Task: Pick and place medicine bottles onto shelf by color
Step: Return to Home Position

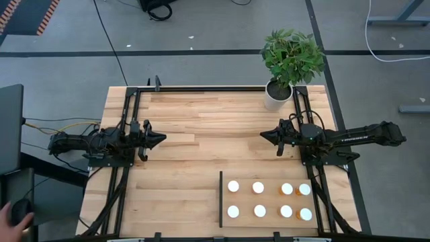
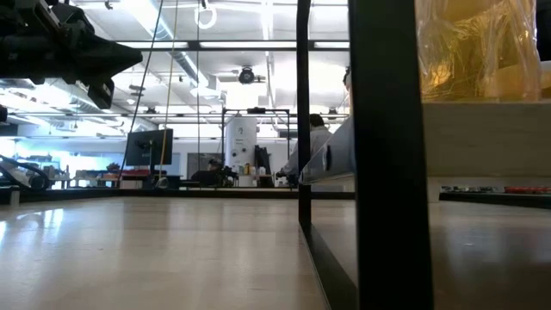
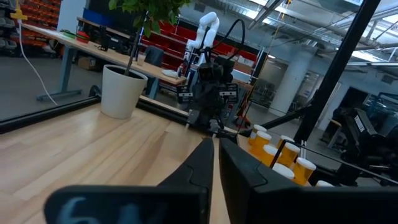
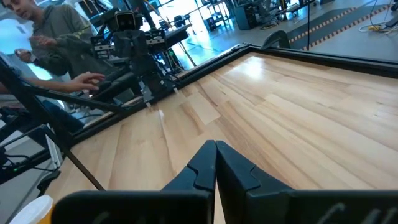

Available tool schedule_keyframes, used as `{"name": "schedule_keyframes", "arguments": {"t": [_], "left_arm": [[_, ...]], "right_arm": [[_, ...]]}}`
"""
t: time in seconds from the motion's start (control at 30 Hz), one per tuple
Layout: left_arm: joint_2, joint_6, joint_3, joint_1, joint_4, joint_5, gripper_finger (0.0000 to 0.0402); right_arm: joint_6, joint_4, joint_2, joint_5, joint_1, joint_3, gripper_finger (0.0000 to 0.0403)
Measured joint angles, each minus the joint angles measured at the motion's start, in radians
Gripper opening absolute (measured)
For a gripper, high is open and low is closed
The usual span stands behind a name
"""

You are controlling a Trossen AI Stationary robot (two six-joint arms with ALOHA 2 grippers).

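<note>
The right claw (image 1: 267,135) is closed, its two fingers pressed together, and it holds nothing. It hangs above the bare middle of the table (image 1: 201,114), with its tip pointing across to the left claw (image 1: 160,140). The left claw is closed and empty in the same way, and it points back at the right one. The two are well apart, with only wood between them. I judge this to be a rest pose: each arm lies on its own side, so nothing stands over the work.

Near the right claw, toward the front edge of the table, lies the shelf (image 1: 246,199). It has a black strip (image 1: 220,198) along the side that faces the left claw. Eight bottles stand on the shelf in two rows. The four bottles (image 1: 258,187) next to the strip are orange with white caps, like the four bottles (image 1: 287,189) on the side away from it. Neither half has its own colour. On the other side of the right claw, near it, stands a plant pot (image 1: 276,96), and nothing touches it.
</note>
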Motion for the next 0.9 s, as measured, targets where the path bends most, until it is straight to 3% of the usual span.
{"name": "schedule_keyframes", "arguments": {"t": [0.9], "left_arm": [[0.0,0.001,0.0,0.0,-0.001,0.0,0.0028]], "right_arm": [[0.0,0.0,0.0,0.0,0.0,0.0,0.0016]]}}
